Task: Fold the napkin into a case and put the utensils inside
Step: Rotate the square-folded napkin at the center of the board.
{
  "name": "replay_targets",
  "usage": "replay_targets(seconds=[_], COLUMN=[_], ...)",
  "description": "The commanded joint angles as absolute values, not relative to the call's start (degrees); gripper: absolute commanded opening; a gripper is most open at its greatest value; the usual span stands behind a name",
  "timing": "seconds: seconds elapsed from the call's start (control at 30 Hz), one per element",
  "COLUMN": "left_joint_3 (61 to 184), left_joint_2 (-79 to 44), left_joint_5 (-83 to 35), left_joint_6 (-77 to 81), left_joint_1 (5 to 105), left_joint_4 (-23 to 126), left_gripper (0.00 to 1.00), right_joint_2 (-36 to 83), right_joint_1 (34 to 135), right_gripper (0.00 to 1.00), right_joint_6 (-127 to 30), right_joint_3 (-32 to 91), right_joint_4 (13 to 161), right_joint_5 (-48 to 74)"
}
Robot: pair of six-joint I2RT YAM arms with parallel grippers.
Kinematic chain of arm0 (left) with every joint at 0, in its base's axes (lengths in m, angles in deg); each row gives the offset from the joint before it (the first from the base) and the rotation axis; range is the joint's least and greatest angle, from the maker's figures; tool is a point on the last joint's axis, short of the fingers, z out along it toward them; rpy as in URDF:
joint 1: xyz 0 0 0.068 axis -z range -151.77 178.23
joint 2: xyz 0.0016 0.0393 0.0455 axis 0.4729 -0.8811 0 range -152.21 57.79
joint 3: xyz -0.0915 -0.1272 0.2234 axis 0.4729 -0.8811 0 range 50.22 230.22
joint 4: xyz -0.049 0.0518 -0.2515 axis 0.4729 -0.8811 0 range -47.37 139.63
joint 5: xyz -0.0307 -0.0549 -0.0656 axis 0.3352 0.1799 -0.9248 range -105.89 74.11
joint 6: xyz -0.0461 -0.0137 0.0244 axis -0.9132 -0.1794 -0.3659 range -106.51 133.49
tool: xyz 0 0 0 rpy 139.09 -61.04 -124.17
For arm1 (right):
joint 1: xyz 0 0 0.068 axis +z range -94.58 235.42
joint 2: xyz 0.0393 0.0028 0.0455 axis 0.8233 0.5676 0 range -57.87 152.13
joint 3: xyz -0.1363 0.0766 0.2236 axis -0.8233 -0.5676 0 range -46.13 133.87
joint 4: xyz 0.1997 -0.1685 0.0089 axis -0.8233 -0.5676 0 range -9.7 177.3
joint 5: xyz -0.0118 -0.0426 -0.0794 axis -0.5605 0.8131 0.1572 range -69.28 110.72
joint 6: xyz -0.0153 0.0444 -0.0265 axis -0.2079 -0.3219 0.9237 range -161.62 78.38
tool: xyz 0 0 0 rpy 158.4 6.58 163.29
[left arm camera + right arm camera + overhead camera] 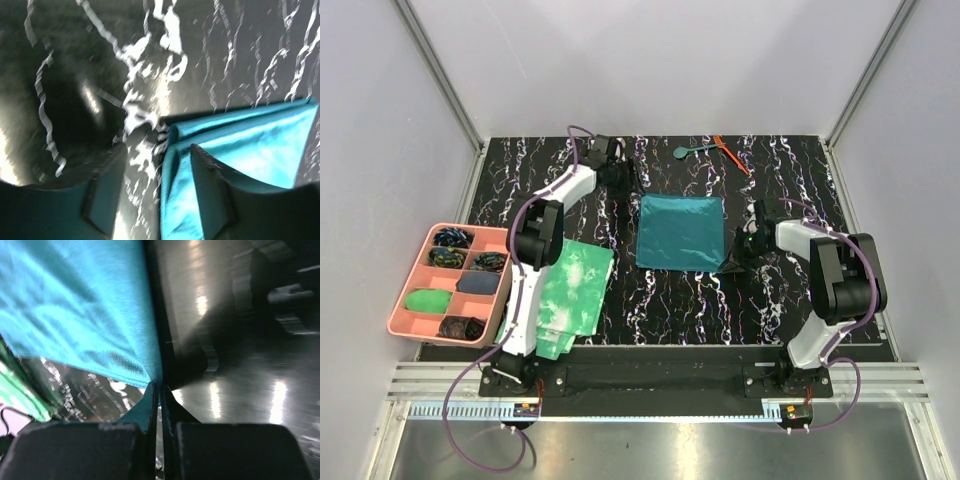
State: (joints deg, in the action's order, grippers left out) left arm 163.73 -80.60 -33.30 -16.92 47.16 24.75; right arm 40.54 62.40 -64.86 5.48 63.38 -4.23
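While right jaws pinch the napkin's point(680, 232) near-right corner closed, only the wrist view shows left jaws parted, straddling its far-left edge.

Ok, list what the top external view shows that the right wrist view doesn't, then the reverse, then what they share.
Only top external: the teal plastic spoon and thin orange-red plastic stick at the far edge, and the pink compartment tray. Only right wrist: close up, the right fingers pinched shut on a corner of the dark teal square cloth napkin. Both: that napkin and the green-and-white mottled cloth.
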Motion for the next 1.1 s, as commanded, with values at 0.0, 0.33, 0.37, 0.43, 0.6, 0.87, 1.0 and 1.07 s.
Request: replay_targets(seconds=[0.0,0.33,0.37,0.43,0.6,0.87,1.0,1.07], left_joint_3=[160.8,152.7,152.6,153.2,159.4,165.4,167.8,168.4], left_joint_2=[-69.1,-62.2,-62.5,-64.0,-68.7,-76.3,-78.7,-80.3], left_joint_5=[-29.0,-36.7,-37.2,-37.5,-38.7,-38.9,-41.7,-42.5], left_joint_6=[-13.8,-6.5,-5.9,-5.3,-0.8,2.1,4.0,3.5], left_joint_1=[46.4,48.1,48.4,48.8,48.8,48.6,48.4,48.3], left_joint_4=[19.8,21.9,21.8,21.9,20.9,19.5,18.9,18.6], left_gripper=[0.66,0.75,0.75,0.75,0.75,0.74,0.73,0.73], right_joint_2=[42.8,63.1,64.2,64.9,60.3,40.6,34.5,32.5], right_joint_1=[57.9,55.7,55.7,55.8,55.8,55.8,55.8,55.8], right_gripper=[0.00,0.00,0.12,0.24,0.61,0.64,0.64,0.64], right_joint_6=[-58.4,-51.0,-51.5,-52.8,-56.2,-58.1,-58.3,-58.6], right_joint_3=[10.5,48.4,50.5,55.2,54.5,29.1,21.7,19.4], right_joint_4=[59.6,45.6,45.6,44.3,39.2,48.7,51.7,52.4], right_joint_5=[3.4,16.5,16.2,15.4,20.5,5.1,2.5,1.7])
